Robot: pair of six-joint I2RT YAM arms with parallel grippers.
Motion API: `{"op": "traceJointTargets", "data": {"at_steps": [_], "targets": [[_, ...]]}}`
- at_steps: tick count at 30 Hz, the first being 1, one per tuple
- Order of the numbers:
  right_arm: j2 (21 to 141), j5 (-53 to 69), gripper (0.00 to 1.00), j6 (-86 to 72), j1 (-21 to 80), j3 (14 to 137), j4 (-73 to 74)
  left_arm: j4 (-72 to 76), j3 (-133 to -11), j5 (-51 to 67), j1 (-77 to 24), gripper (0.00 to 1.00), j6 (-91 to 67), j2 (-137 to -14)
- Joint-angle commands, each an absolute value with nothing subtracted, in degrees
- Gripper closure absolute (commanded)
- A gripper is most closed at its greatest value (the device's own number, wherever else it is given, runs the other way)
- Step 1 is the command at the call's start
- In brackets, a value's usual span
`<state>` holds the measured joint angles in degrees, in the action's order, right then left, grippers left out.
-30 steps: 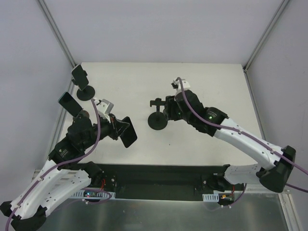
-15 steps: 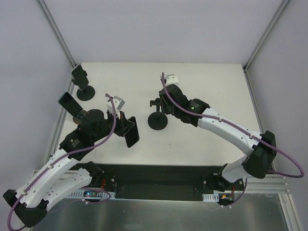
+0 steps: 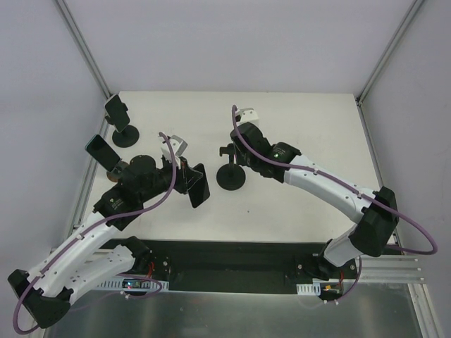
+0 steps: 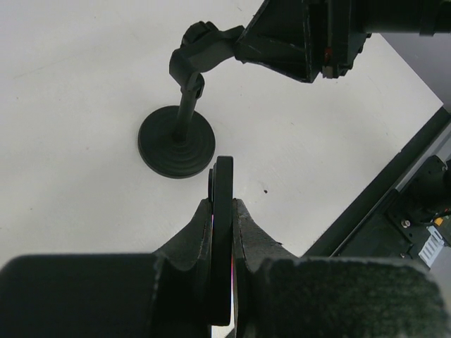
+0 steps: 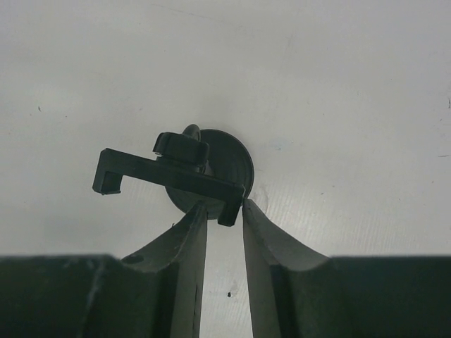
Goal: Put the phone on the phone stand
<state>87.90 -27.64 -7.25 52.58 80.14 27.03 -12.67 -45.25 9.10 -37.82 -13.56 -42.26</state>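
A black phone point(image 3: 200, 186) hangs edge-on in my left gripper point(image 3: 192, 182), which is shut on it just left of the phone stand point(image 3: 231, 177). In the left wrist view the phone point(image 4: 223, 176) sits between the fingers point(image 4: 190, 236), with the stand's round base point(image 4: 176, 144) ahead of it. My right gripper point(image 3: 235, 151) is at the stand's cradle point(image 3: 227, 150). In the right wrist view its fingertips point(image 5: 201, 211) are closing on the right-hand hook of the cradle point(image 5: 165, 174), above the base point(image 5: 229, 162).
Two more stands with phones on them are at the table's left edge, one at the back point(image 3: 117, 113) and one nearer point(image 3: 102, 151). The black rail point(image 3: 232, 264) with the arm bases runs along the near edge.
My left arm has carried the phone to the right, closer to the stand. The right gripper has narrowed onto the cradle's end, and its arm has stretched further left.
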Motion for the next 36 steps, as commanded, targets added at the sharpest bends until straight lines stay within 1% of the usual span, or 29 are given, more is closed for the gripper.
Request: {"op": "traceJointTargets", "data": {"at_steps": [1, 8, 9, 10, 12, 14, 15, 16, 18, 19, 20, 21, 22, 23, 24, 26, 27, 30, 35, 36], "targets": [[88.5, -29.3, 0.73, -6.3, 52.1, 82.2, 26.9, -4.0, -47.5, 11.0, -37.8, 1.0, -12.3, -42.8], [89.0, -29.3, 0.83, -4.7, 51.7, 82.4, 26.4, 2.3, -48.0, 12.1, -37.8, 1.0, -11.9, -46.5], [89.1, -28.9, 0.87, -4.0, 51.5, 82.3, 26.2, 5.0, -47.6, 12.9, -37.8, 1.0, -11.1, -47.4], [88.9, -28.1, 0.93, -2.0, 51.3, 82.1, 25.8, 6.5, -47.5, 13.9, -37.9, 1.0, -10.4, -47.7], [88.5, -27.9, 0.99, -0.4, 51.2, 81.8, 24.6, 10.8, -46.1, 16.3, -37.8, 1.0, -7.3, -48.9], [88.1, -26.0, 0.99, 4.6, 51.0, 81.7, 23.6, 18.2, -45.1, 24.8, -37.9, 1.0, -3.8, -49.7], [87.5, -25.0, 0.99, 6.7, 50.7, 81.4, 22.8, 20.0, -44.7, 29.8, -37.8, 1.0, 1.4, -50.9], [87.2, -22.7, 0.99, 8.2, 50.3, 80.8, 22.2, 23.0, -44.6, 38.7, -37.8, 1.0, 3.9, -51.5], [86.8, -18.8, 0.99, 12.3, 48.6, 80.5, 21.3, 25.0, -44.8, 45.2, -37.7, 1.0, 10.8, -53.9], [86.7, -12.4, 0.99, 13.5, 47.6, 80.6, 21.3, 22.5, -46.0, 51.4, -37.5, 1.0, 13.2, -55.4], [86.7, -10.0, 0.99, 16.0, 46.3, 80.6, 21.3, 19.8, -50.1, 53.2, -37.4, 1.0, 18.6, -58.9], [86.6, -5.2, 0.99, 17.1, 45.7, 80.7, 21.2, 16.6, -52.5, 55.0, -37.1, 1.0, 20.9, -61.1], [86.6, -3.2, 0.99, 18.5, 45.1, 80.9, 21.4, 14.2, -55.2, 58.1, -35.8, 1.0, 23.0, -63.3], [86.3, -1.4, 0.99, 20.4, 44.0, 80.9, 21.4, 9.9, -60.2, 64.2, -35.0, 1.0, 25.7, -67.9], [86.4, 3.5, 0.99, 20.9, 43.1, 81.0, 21.4, 8.9, -62.4, 67.1, -33.9, 1.0, 26.3, -69.9], [86.6, 8.2, 0.99, 21.3, 40.0, 81.8, 22.0, 9.1, -66.4, 71.0, -32.1, 1.0, 28.4, -74.7], [86.9, 12.8, 0.99, 21.7, 39.0, 82.3, 22.4, 9.3, -67.3, 71.3, -31.9, 1.0, 29.4, -76.0], [88.1, 18.9, 0.99, 23.5, 36.7, 84.1, 24.1, 9.3, -71.6, 75.7, -31.2, 1.0, 31.6, -81.6], [90.1, 23.0, 0.99, 24.2, 34.5, 86.1, 25.9, 9.1, -78.7, 82.7, -29.1, 1.0, 29.6, -90.9], [90.3, 23.5, 0.99, 24.2, 34.5, 86.2, 25.9, 9.1, -79.4, 85.7, -29.1, 1.0, 29.2, -91.9]]}}
